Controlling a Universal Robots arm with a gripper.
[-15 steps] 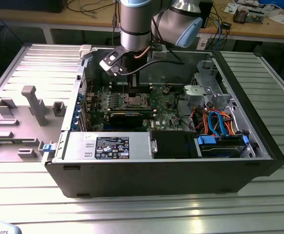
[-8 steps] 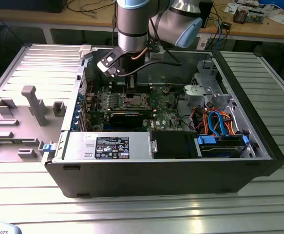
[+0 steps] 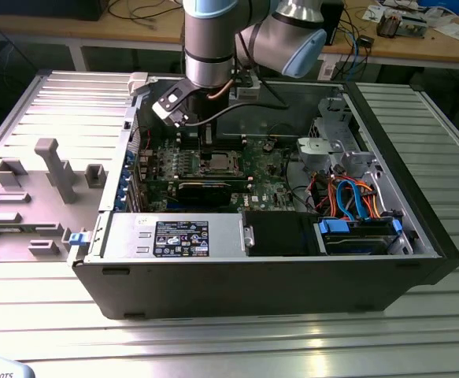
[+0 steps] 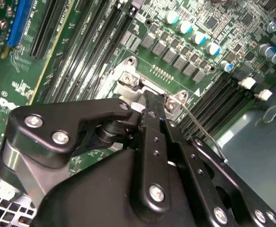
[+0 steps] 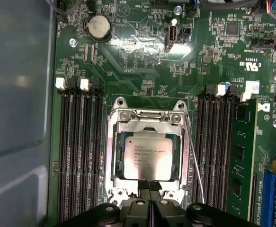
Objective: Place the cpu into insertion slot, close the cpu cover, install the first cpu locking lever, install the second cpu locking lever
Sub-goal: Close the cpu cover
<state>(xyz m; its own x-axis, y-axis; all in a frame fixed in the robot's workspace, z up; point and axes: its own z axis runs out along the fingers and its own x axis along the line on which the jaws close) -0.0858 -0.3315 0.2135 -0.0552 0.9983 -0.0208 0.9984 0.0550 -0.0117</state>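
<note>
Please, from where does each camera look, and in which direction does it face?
Exterior view: outside the case, raised, facing down into the open computer case; the arm shows.
First wrist view: on the wrist, facing straight down on the cpu; the gripper shows.
Second wrist view: on the wrist, facing slantwise at the motherboard past the gripper.
Both wrist views share the gripper.

Your arm (image 3: 209, 43) stands vertical, its wrist joint (image 3: 292, 35) folded off toward the exterior view's right. Your gripper (image 5: 150, 185) points straight down, and its two black fingers (image 4: 153, 127) sit pressed flat together, tips meeting.
</note>
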